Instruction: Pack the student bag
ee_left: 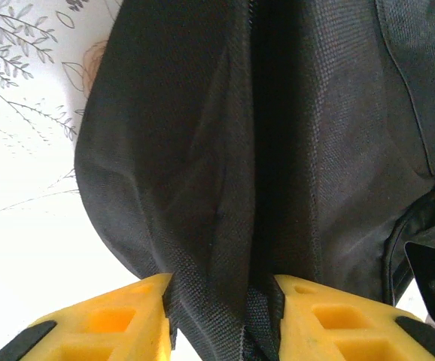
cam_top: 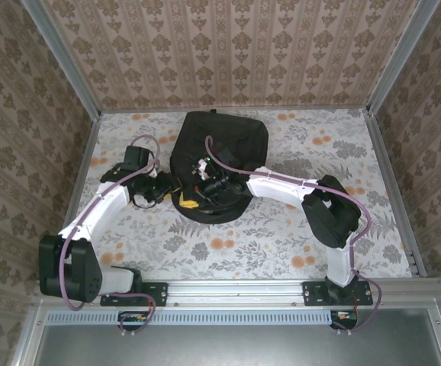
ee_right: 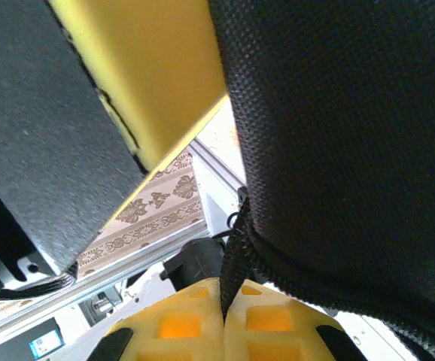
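Observation:
The student bag (cam_top: 220, 141), a big black fabric backpack, lies at the middle back of the table. My left gripper (cam_top: 165, 189) is at its near left edge. In the left wrist view a bunched fold of the bag (ee_left: 278, 135) fills the gap of the left gripper (ee_left: 221, 289), pressing against both yellow fingers. My right gripper (cam_top: 204, 187) is over the bag's near edge. In the right wrist view the right gripper (ee_right: 223, 289) is shut on a thin black webbing strap (ee_right: 236, 241) that runs up to the bag (ee_right: 338, 113).
The table has a floral cloth (cam_top: 281, 236), wallpapered walls on three sides and a metal rail (cam_top: 243, 290) at the near edge. A yellow and dark grey shape (ee_right: 150, 68) sits very close to the right wrist camera; I cannot tell what it is.

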`<state>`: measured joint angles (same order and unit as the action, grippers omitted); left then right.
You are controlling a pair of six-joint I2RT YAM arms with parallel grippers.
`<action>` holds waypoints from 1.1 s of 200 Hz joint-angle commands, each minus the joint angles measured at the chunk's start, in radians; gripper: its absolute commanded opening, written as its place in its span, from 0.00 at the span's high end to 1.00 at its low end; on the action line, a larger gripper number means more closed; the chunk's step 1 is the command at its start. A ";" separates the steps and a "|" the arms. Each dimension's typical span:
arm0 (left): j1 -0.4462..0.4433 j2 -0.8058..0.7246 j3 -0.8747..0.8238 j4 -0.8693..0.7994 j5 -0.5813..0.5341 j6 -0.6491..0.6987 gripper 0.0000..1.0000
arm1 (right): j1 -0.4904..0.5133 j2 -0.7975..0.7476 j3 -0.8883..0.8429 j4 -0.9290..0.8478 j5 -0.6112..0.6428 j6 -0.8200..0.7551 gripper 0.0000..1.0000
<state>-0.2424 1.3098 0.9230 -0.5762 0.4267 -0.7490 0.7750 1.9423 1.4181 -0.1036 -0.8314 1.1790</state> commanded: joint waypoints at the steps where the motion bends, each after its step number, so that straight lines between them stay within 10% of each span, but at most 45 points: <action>1: -0.015 0.017 -0.014 0.017 0.025 0.032 0.63 | -0.001 -0.039 0.001 0.018 -0.039 0.004 1.00; 45: -0.018 0.020 -0.011 0.047 -0.013 0.021 1.00 | 0.002 -0.044 -0.016 -0.056 -0.034 -0.051 1.00; 220: 0.012 -0.010 0.026 0.004 -0.083 0.055 1.00 | -0.015 -0.176 -0.109 -0.324 -0.015 -0.286 1.00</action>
<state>-0.2604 1.3258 0.9253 -0.5922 0.4221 -0.7242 0.7605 1.8351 1.3209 -0.3264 -0.7925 0.9298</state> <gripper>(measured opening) 0.042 0.062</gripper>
